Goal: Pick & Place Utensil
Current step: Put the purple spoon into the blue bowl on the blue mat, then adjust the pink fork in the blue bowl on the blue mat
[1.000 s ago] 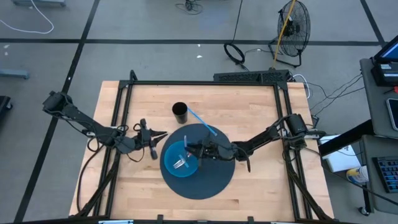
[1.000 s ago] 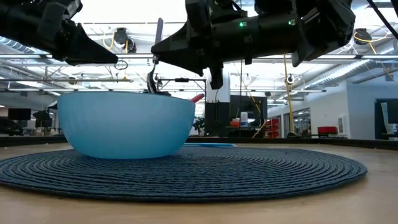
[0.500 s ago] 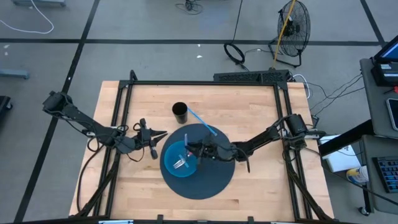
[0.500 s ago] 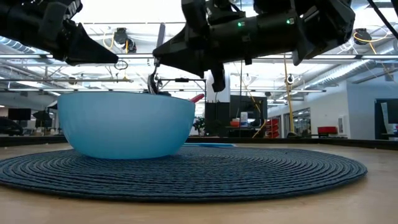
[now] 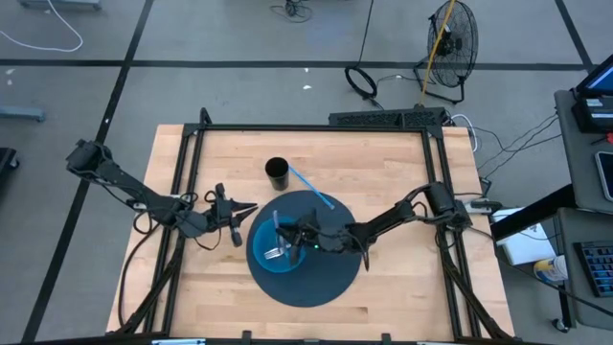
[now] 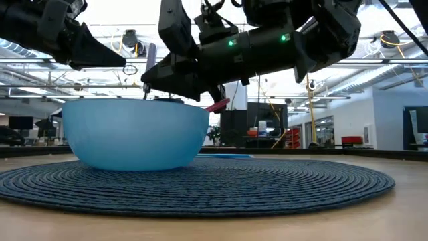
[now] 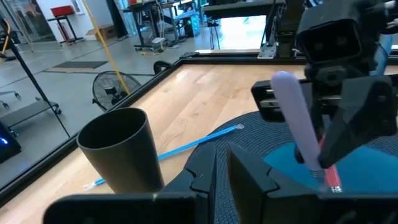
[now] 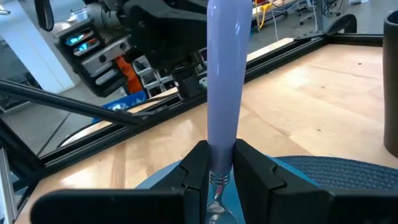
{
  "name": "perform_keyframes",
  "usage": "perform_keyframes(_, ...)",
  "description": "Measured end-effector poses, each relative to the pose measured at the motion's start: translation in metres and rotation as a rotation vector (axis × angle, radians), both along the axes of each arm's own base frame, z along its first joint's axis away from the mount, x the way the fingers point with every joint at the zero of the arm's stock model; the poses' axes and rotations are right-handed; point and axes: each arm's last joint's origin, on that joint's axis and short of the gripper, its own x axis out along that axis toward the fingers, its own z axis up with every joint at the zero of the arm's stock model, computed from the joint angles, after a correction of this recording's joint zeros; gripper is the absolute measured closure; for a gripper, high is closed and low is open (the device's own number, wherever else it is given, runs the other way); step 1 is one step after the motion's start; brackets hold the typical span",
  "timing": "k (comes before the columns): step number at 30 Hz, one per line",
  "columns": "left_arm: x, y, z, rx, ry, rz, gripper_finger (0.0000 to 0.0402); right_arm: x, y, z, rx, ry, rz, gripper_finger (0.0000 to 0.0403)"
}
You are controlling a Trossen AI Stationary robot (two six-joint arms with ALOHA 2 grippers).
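**Lavender-Handled Utensil Held Over Blue Bowl**

Right gripper (image 5: 287, 237) reaching in over the blue bowl (image 5: 279, 246), pinched tight on a utensil with a lavender handle (image 8: 222, 81). Handle standing nearly upright between the two dark fingers (image 8: 194, 167), metal neck just below the grip, working end down inside the bowl and too hidden to name. Seen again from table height as a pale handle poking up above the bowl's rim, just left of the right arm's wrist. Seen also from the left wrist, clamped by the right gripper, with a second, pink-red handle (image 7: 330, 176) just beside it at the bowl's edge.

Metal fork (image 5: 276, 253) lying inside the bowl.

Bowl sitting on the left part of a round dark woven mat (image 5: 330, 278), on a light wooden table (image 5: 383, 163). Black cup (image 5: 277, 173) standing upright on the wood just beyond the mat. Thin blue stick (image 5: 311, 190) lying flat between cup and mat, far end resting on the mat's edge.

Left gripper (image 5: 236, 222) hanging near the bowl's left side, apart from it, fingers drawn narrow with only a slim gap, holding nothing.
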Motion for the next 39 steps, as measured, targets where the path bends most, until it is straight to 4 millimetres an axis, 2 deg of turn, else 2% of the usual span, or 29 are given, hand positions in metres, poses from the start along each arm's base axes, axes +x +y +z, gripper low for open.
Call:
perform_keyframes(7, 0.000, 0.000, 0.000, 0.004, 0.001, -0.001, 0.0355, 0.000, -0.001, -0.001, -0.005, 0.013, -0.002, 0.0353)
perform_keyframes(15, 0.000, 0.000, 0.000, 0.003, 0.001, 0.000, 0.0355, 0.001, -0.012, -0.011, 0.015, 0.102, -0.032, 0.0342)
perform_keyframes(39, 0.000, 0.000, 0.000, 0.003, 0.001, 0.000, 0.0355, 0.001, -0.012, -0.011, -0.024, 0.116, 0.001, 0.0317)
